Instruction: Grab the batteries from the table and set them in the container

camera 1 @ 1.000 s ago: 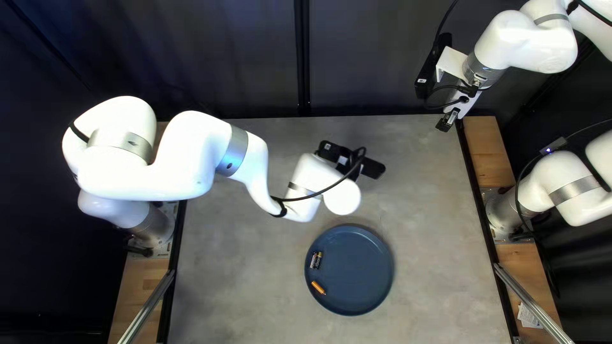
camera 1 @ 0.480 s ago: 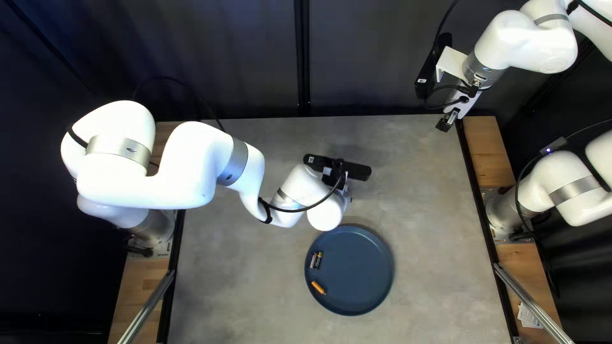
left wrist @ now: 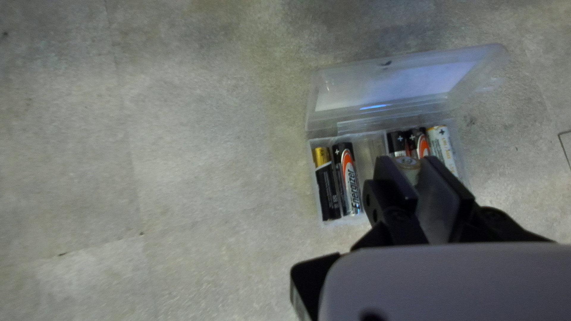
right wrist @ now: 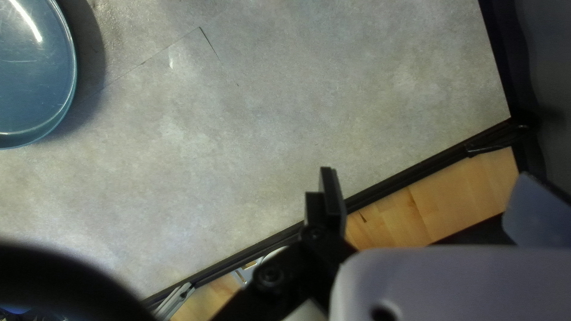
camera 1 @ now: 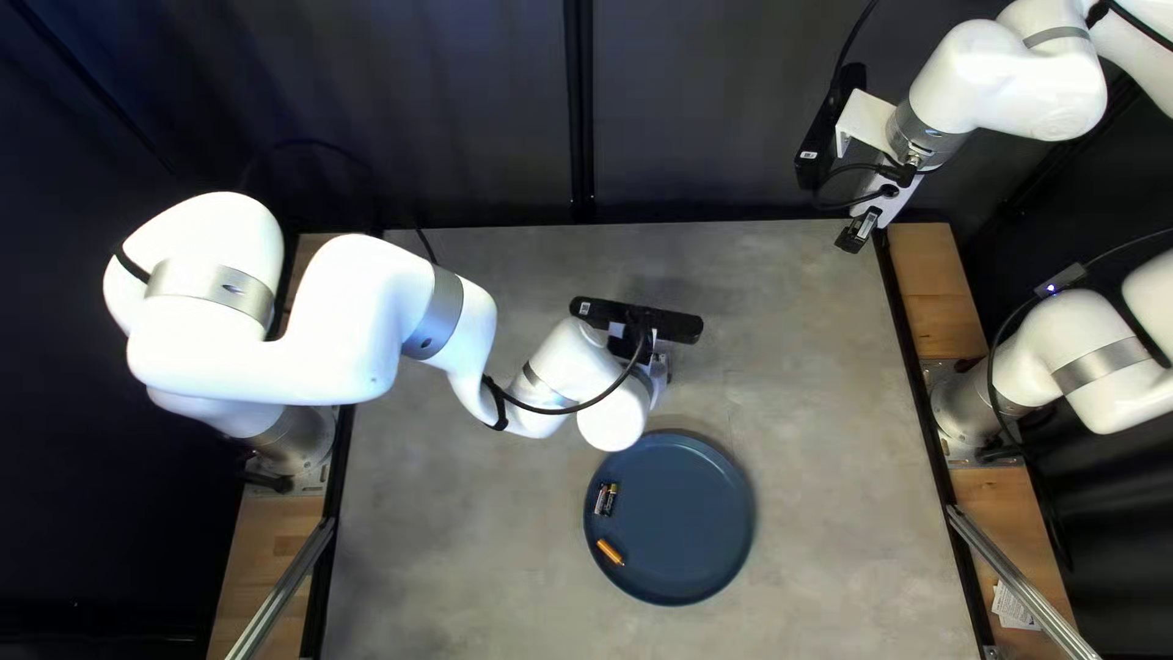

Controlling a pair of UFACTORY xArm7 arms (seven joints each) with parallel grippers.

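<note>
Firmly around a battery (left wrist: 407,173): left end effector (left wrist: 408,165), narrowly parted.

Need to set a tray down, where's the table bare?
In the top left view, bare: the table left of the plate, and the strip right of it. Crowded: beyond the plate, where the left gripper hangs over the container.

Left end effector (left wrist: 412,169) closed, low
</note>
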